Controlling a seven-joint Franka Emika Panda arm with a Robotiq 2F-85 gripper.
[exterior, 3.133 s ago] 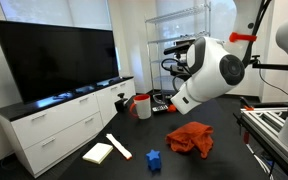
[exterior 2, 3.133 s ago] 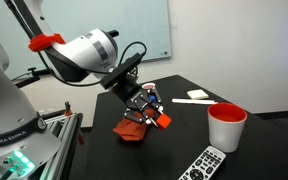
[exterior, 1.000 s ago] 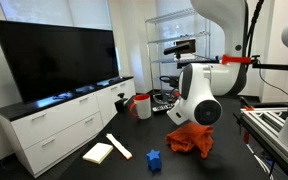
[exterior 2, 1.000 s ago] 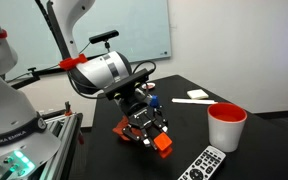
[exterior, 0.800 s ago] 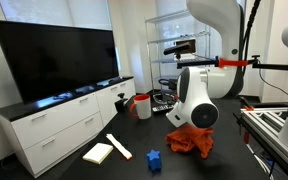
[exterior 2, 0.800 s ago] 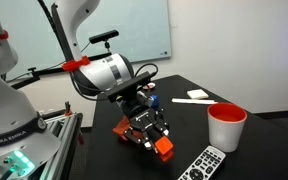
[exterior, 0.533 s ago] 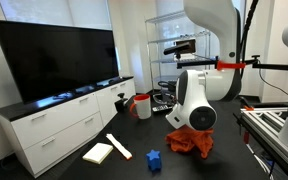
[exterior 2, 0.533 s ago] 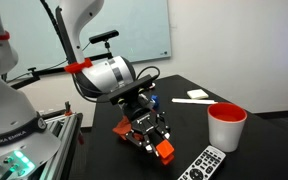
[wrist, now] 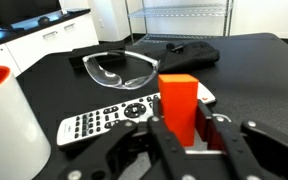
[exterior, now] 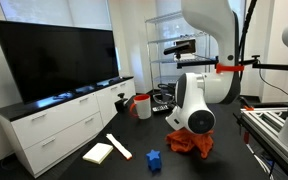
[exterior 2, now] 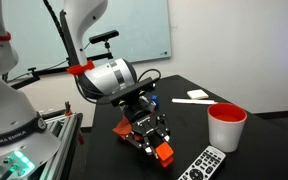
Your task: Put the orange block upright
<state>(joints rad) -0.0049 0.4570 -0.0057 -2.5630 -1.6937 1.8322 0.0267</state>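
The orange block (wrist: 180, 104) stands tall between my gripper's fingers (wrist: 184, 132) in the wrist view, which are shut on it. In an exterior view the block (exterior 2: 164, 153) is at the gripper tip (exterior 2: 156, 145), low over the black table just left of the remote (exterior 2: 205, 166). In the exterior view from the room side, the arm's wrist housing (exterior: 196, 110) hides the block and the jaws above the red cloth (exterior: 191, 142).
A white remote (wrist: 112, 118) and safety glasses (wrist: 122, 68) lie ahead of the gripper. A red-and-white cup (exterior 2: 226, 126) stands near the remote. A blue block (exterior: 153, 158), white blocks (exterior: 109, 149) and the red cloth (exterior 2: 130, 132) lie on the table.
The arm has lowered the gripper with the orange block toward the table and is now holding still.
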